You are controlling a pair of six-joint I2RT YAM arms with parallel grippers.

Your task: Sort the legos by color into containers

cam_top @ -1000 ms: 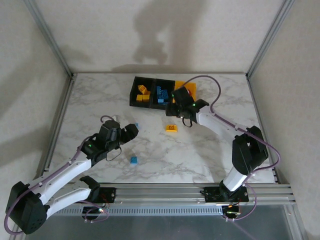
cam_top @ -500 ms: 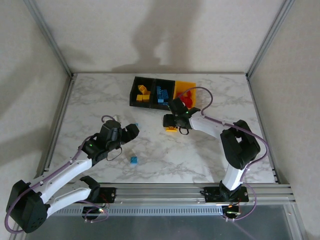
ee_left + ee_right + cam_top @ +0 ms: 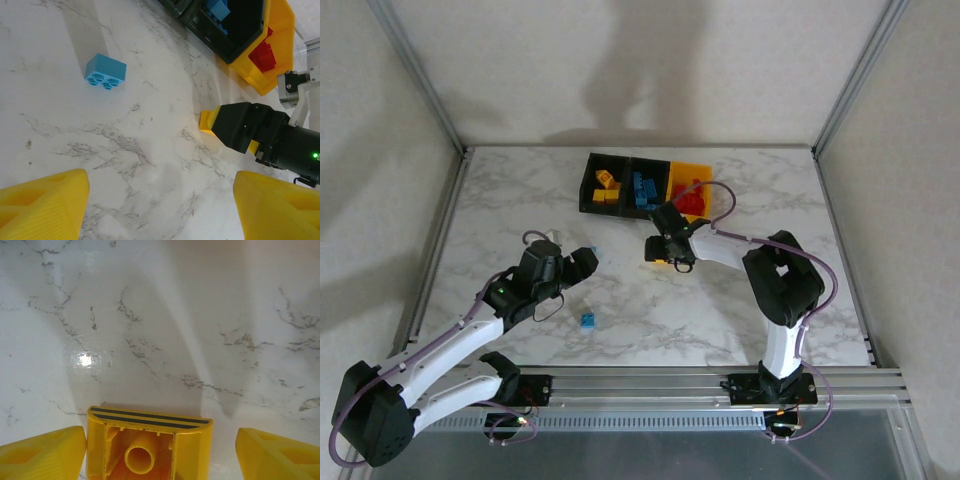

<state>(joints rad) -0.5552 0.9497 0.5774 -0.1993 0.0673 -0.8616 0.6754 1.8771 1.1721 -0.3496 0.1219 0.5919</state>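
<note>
A yellow lego (image 3: pixel 147 445) lies on the marble with its hollow underside facing my right wrist camera. My right gripper (image 3: pixel 160 456) is open around it: the left finger (image 3: pixel 42 455) is beside the brick and the right finger (image 3: pixel 280 455) stands clear of it. From above, that gripper (image 3: pixel 666 252) sits low over the brick (image 3: pixel 660 261), just in front of the containers (image 3: pixel 590 190). My left gripper (image 3: pixel 160 210) is open over bare table. A blue lego (image 3: pixel 105 71) lies ahead of it, and another blue lego (image 3: pixel 588 320) lies nearer the arm bases.
The left black bin holds yellow legos (image 3: pixel 607 186), the middle black bin blue legos (image 3: pixel 642 188), and the yellow bin (image 3: pixel 705 180) red legos (image 3: pixel 692 200). A metal frame (image 3: pixel 440 230) edges the table.
My right gripper has come down to the yellow lego on the table. The left arm has not moved.
</note>
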